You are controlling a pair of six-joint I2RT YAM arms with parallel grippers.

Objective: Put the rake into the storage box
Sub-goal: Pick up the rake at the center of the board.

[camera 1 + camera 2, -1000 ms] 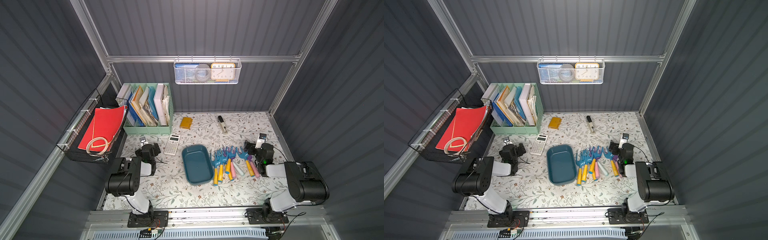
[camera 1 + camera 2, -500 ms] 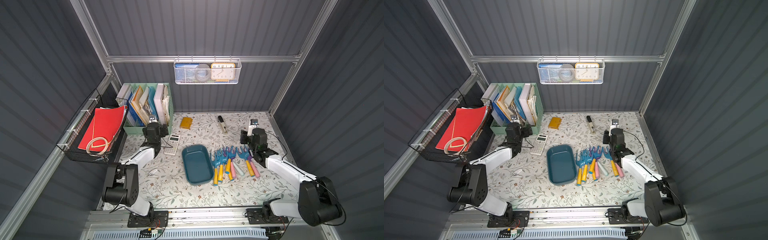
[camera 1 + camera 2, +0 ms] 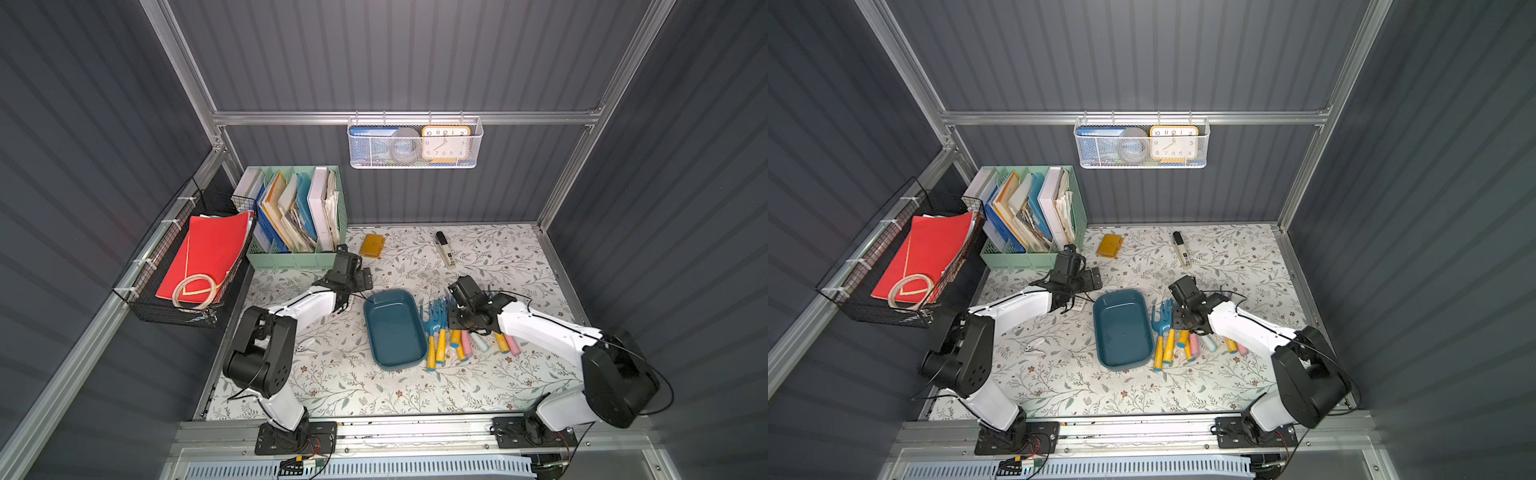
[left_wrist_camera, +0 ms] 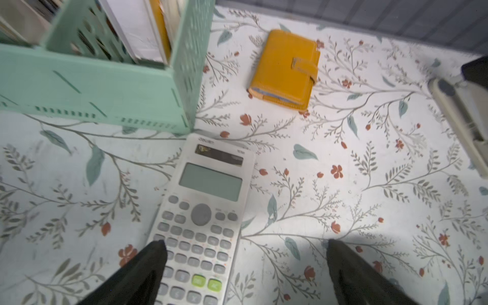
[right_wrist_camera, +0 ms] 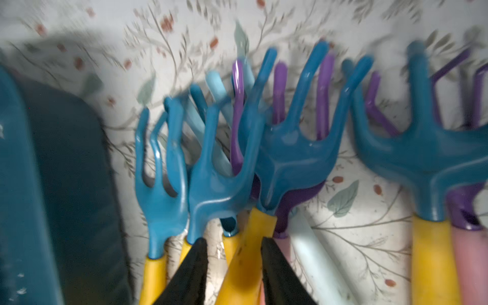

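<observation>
Grasping is the step in hand. Low over the heap of toy rakes (image 3: 435,324), the right gripper (image 5: 233,240) has its two black fingers (image 5: 277,269) on both sides of a yellow handle (image 5: 245,264). This handle belongs to the rake (image 5: 285,163) with the dark blue head, which lies on top of a purple rake (image 5: 298,195). The jaws are narrow around the handle. One finger seems to touch it, but I cannot tell if both press it firmly. The rake lies on the table (image 3: 415,386) among the others and is not lifted.

To the left of this gripper is the storage box (image 3: 392,332), with two more blue rakes between them, and nothing is inside it. The left gripper (image 4: 245,244) has its fingers wide apart and holds nothing. A calculator (image 4: 203,219) lies under it, and the mint-green file organiser (image 4: 105,87) is near, ahead of it.

In my judgement, the next move first needs a firm squeeze on the handle. Then a straight lift is needed, because the prongs cross those of the neighbours and may drag them along. A second yellow handle is close to one finger and could be caught too. After that, the rake must travel left, with its length along the long side of the box.
</observation>
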